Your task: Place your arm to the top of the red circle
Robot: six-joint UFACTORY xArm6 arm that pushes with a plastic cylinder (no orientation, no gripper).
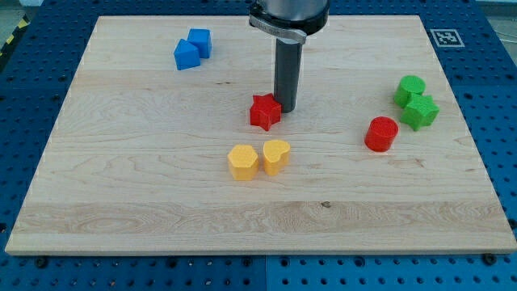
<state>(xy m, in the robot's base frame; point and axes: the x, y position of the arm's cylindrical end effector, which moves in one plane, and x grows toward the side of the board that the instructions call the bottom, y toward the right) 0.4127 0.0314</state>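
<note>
Blue blocks lie near the board's top left corner; yellow blocks near the middle. My tip, a bare rod holding nothing, touches the red star. The red circle lies near the right edge, below green blocks

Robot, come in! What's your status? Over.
My tip touching red star, at its right. Red circle far right, untouched. Green blocks crowd its upper right.
</note>
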